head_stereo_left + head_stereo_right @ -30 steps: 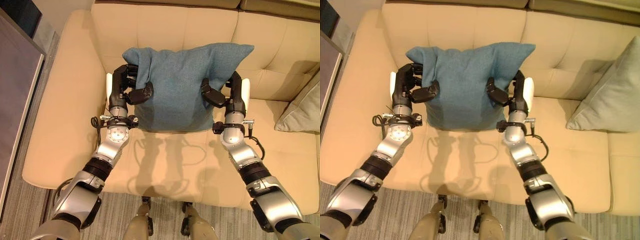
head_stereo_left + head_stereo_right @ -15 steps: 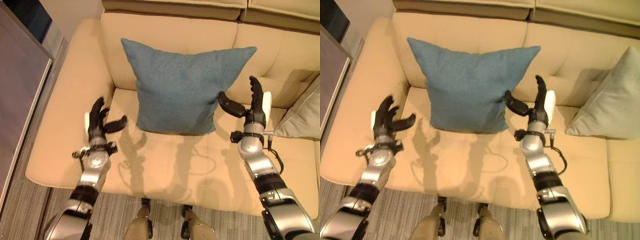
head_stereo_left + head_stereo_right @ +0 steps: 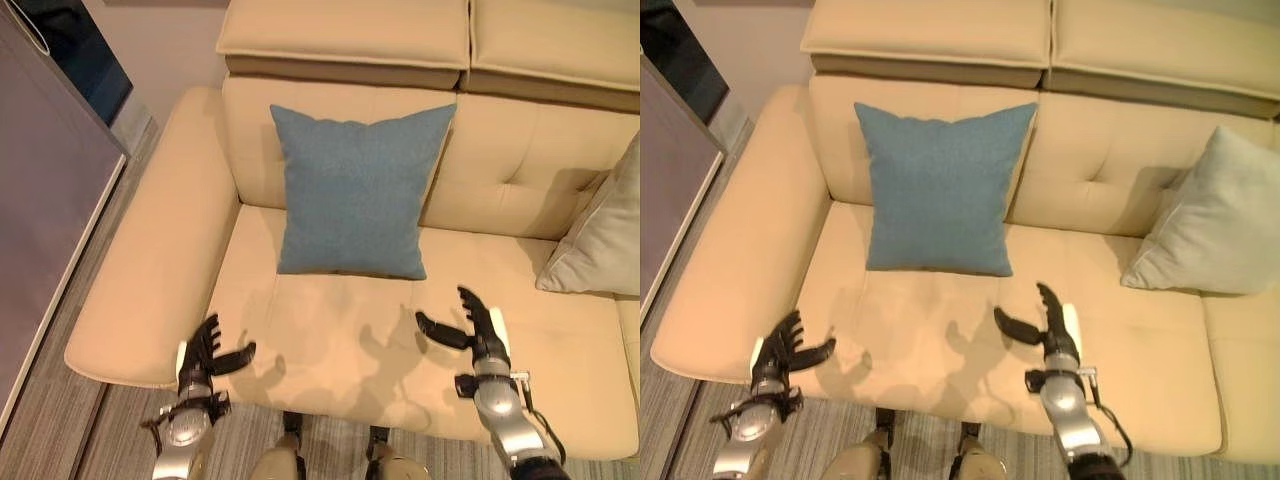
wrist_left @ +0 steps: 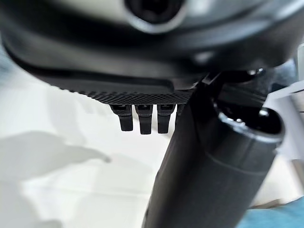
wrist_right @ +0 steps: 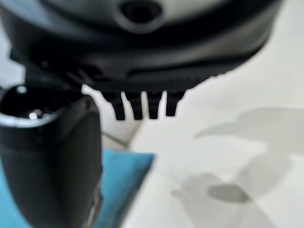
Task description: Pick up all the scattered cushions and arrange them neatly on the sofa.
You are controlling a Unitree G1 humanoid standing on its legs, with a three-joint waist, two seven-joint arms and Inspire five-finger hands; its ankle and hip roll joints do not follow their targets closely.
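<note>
Standing upright on the sofa seat: blue cushion, square, leaning back against the tufted backrest, bottom edge on the seat, top corners reaching up near the headrest pad. Lying further along the sofa toward the robot's right: pale grey cushion, tilted against the backrest, well apart from the blue one. Flanking the seat on the robot's left: broad cream armrest. Bordering the sofa beyond that armrest: dark cabinet front, with grey striped floor beneath. Hovering low over the front edge of the seat, near the armrest: left hand, fingers spread and straight, thumb out to the side, holding nothing, well clear of the blue cushion. Hovering over the front of the seat, below and to the right of the blue cushion: right hand, fingers extended upward, thumb pointing toward the cushion, likewise empty and not touching it. Confirmed from the left wrist view: straight fingers in a row over pale upholstery, nothing between them and the thumb. Confirmed from the right wrist view: straight fingers above cream seat, a corner of blue cushion showing beside the thumb, untouched. Falling on the seat between hands and cushion: soft shadows of both hands.
</note>
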